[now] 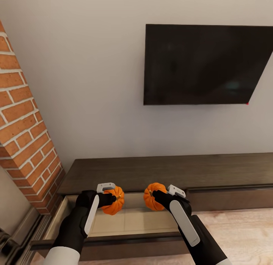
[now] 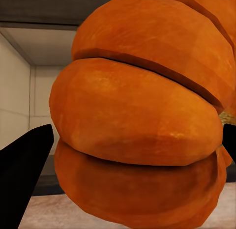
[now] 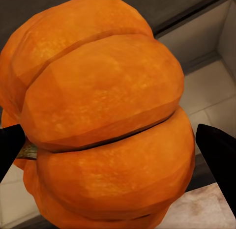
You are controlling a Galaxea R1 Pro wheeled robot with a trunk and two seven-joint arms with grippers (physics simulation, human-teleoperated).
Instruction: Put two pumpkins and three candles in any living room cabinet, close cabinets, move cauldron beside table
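Left gripper (image 1: pixel 107 198) and right gripper (image 1: pixel 161 197) each clamped a pumpkin (image 1: pixel 113 201) (image 1: pixel 153 196) low in the frame, above the cabinet's (image 1: pixel 159 173) open drawer (image 1: pixel 129 221), so neither was stowed; candles, closing and cauldron presumably remained.

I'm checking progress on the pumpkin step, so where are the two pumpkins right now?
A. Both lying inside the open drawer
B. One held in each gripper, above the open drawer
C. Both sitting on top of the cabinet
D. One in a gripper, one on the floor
B: the left gripper is shut on one pumpkin and the right gripper on the other pumpkin, both above the open drawer of the cabinet.
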